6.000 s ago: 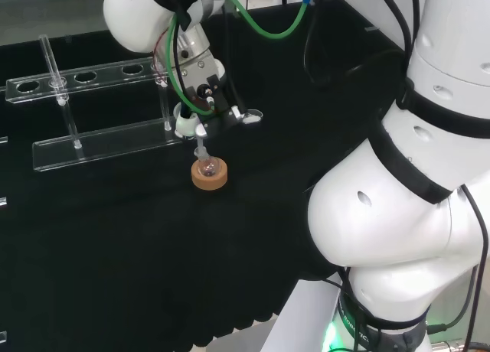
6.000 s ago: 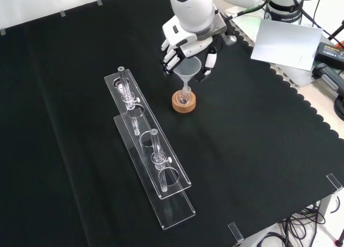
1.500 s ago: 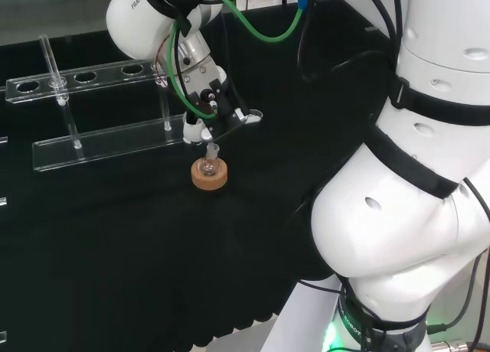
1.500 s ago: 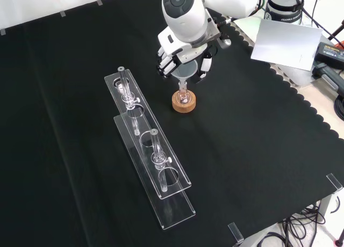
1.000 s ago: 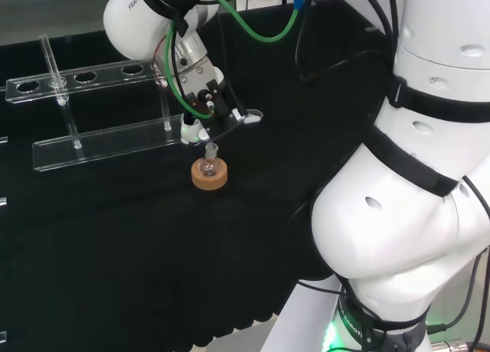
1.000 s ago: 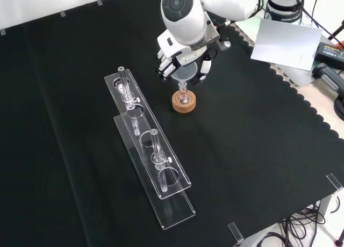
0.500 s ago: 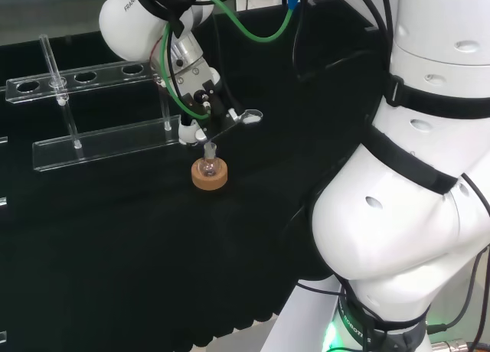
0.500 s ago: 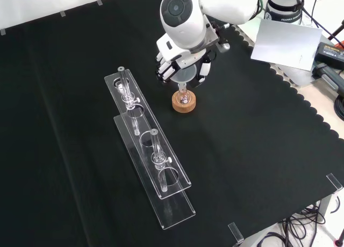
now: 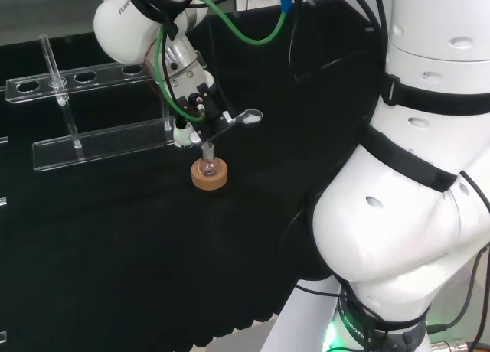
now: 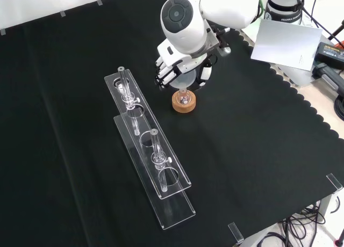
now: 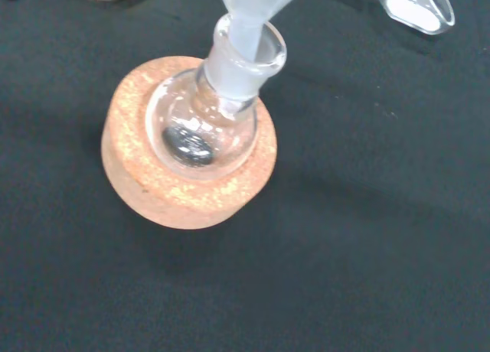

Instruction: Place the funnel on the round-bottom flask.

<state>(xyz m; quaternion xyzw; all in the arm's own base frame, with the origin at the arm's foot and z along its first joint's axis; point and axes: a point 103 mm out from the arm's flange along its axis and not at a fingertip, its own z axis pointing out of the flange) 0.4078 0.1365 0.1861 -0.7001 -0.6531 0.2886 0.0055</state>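
Cork and glass, head view: a cork ring (image 9: 209, 176) sat left of centre on the black-clothed counter (image 9: 115, 237), with the round-bottom flask (image 9: 205, 167) seated in it, neck up.
Hand, head view: the hand (image 9: 200, 116) hung directly above the flask, upper left of centre; its fingers were curled, though the clear funnel itself was hard to make out there.
Rack, head view: a clear tube rack (image 9: 92, 107) stood at the upper left, well apart from the flask.
Hand, front view: the hand (image 10: 180, 70) came down at upper centre under a big white link, fingers and thumb curled round the rim of the funnel (image 10: 184, 78).
Funnel, front view: its cone sat between the fingers and its stem pointed down at the flask (image 10: 184, 99) on the cork ring (image 10: 184, 103), just below the hand.
Rack, front view: the tube rack (image 10: 150, 150) ran from centre left toward the lower middle, with two tubes standing in it.
Wrist view: the funnel's (image 11: 246, 19) stem entered the mouth of the flask (image 11: 203, 126), a little tilted rather than plumb; the cork ring (image 11: 187, 149) cradled the bulb. A clear scoop-like piece (image 11: 413, 6) was up above the cloth near the top right corner.
Step in hand: seating the funnel; the stem looked already inside the neck.
Next move: probably lower slightly until the cone rests on the neck, straighten it, then release without tipping the flask.
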